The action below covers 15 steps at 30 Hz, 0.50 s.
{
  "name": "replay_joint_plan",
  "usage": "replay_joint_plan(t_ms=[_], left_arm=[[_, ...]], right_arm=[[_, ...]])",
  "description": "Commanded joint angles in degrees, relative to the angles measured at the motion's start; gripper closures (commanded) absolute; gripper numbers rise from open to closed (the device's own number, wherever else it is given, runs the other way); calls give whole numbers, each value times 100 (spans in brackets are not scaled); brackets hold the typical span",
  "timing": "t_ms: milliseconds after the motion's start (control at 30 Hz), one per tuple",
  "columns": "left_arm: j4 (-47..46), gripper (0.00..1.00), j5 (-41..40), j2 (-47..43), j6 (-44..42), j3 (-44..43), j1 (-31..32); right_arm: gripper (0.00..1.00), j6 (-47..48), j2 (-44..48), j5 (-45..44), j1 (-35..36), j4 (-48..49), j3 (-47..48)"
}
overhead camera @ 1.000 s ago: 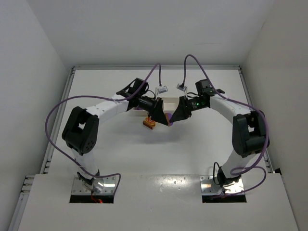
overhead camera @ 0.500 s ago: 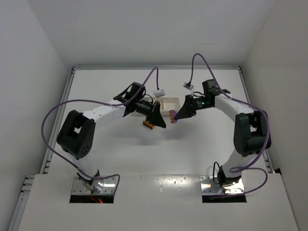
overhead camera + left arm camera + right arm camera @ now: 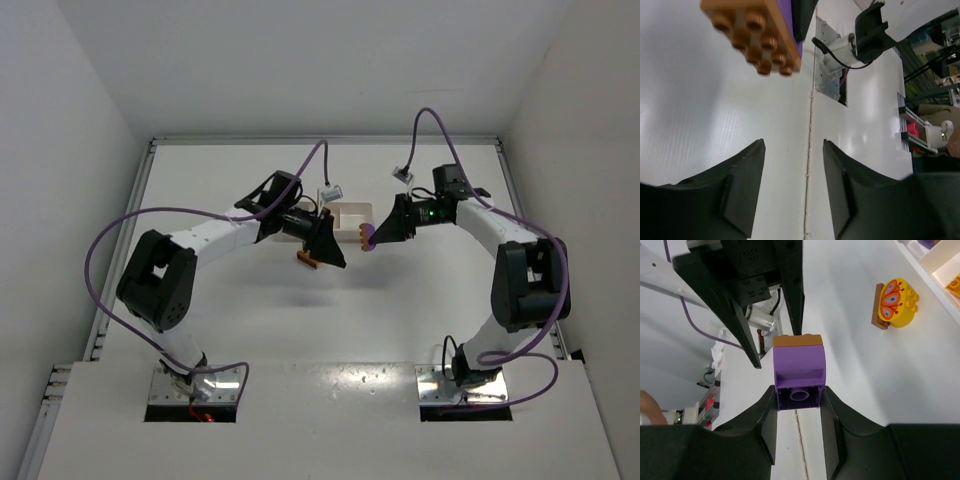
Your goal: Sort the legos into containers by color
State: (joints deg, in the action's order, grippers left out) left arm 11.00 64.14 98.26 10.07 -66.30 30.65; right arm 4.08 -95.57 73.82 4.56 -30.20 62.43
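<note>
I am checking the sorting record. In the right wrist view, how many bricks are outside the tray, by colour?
Purple brick: 1, held by the right gripper.
Yellow brick: 1, on the table.
Brown brick: 2, this one stuck on the purple one, another beside the yellow one.
Total: 4.

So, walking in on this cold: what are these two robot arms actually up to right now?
The right gripper is shut on a purple brick that has an orange-brown brick stuck to its far end. The left gripper faces that pair with its jaws open and nothing between them. A yellow brick lies on the table near the white tray, outside it and not yet sorted.
</note>
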Motion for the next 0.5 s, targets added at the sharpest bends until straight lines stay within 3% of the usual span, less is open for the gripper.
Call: replay_joint_plan(t_ms=[0, 33, 100, 467], left_arm=[[-248, 43, 98, 35, 110, -418, -33], [-248, 35, 99, 36, 162, -471, -33], [-248, 34, 99, 96, 162, -629, -85], [-248, 34, -244, 273, 171, -849, -139]], right_arm=[[100, 32, 205, 282, 107, 216, -21], [100, 32, 205, 282, 168, 216, -21], [100, 32, 205, 282, 230, 216, -21], [100, 32, 319, 282, 573, 269, -74]])
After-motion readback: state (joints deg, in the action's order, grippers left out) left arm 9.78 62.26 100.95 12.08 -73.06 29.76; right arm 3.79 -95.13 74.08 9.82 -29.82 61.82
